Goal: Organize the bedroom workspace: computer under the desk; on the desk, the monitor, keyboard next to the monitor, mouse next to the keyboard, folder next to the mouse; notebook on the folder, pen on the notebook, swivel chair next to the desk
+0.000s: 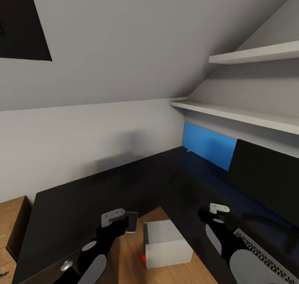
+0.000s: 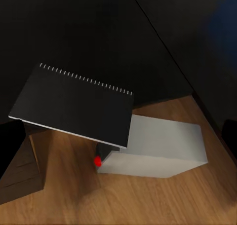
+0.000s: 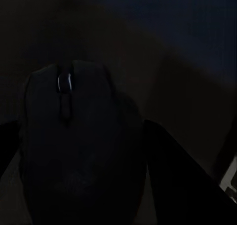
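Black desk (image 1: 124, 180) below: left hand (image 1: 120, 221) open above notebook (image 2: 74, 104), right hand (image 1: 209, 213) grips mouse (image 3: 74, 146).

Your two arms are glossy black with pale grey oval panels set into the forearms. Beside the computer (image 1: 166, 242), your left gripper (image 1: 120, 221) has a light grey bracket with small dark screw holes; your right gripper (image 1: 214, 213) wears a similar whitish plate.
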Robot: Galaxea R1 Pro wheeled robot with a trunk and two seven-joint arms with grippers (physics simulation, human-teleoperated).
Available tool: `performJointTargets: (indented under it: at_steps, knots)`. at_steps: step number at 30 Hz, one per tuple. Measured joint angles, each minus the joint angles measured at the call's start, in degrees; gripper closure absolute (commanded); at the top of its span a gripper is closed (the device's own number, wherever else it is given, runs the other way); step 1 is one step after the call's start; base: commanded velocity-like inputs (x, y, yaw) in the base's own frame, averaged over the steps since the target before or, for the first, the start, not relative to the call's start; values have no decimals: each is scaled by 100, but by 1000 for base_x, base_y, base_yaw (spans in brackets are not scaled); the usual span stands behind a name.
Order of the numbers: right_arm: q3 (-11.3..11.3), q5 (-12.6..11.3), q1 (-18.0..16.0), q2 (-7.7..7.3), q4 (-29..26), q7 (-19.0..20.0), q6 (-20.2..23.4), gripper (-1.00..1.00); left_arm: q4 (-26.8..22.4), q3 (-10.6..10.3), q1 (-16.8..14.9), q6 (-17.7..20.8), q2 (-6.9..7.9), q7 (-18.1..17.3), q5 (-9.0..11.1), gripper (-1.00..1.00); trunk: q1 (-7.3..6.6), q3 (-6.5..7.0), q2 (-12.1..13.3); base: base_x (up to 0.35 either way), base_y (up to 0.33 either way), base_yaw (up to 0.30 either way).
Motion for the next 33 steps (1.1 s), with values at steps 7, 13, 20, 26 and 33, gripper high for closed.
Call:
performJointTargets:
  at_steps: [7, 13, 20, 26, 33]
  knots:
    - [-4, -13, -344, -91, 709, -121, -299, 100, -4, -1, 1, -6, 0, 0, 0, -100, 1, 0, 0, 11, 0, 0]
    - [-4, -56, -405, -108, 816, -605, -260, 100, -8, 0, 2, -9, 0, 0, 0, -100, 1, 0, 0, 0, 0, 0]
    - [2, -79, -410, -89, 801, -652, -270, 100, -9, 0, 2, -9, 0, 0, 0, -100, 1, 0, 0, 0, 0, 0]
    - [28, -77, -409, -79, 749, -593, -307, 100, -64, 0, -1, -1, 0, -2, 3, -100, 1, 0, 0, 0, 0, 0]
    - [35, -78, -409, -78, 745, -575, -307, 100, -243, -1, 1, 3, -2, 0, 29, -100, 22, -17, -39, 0, 0, 0]
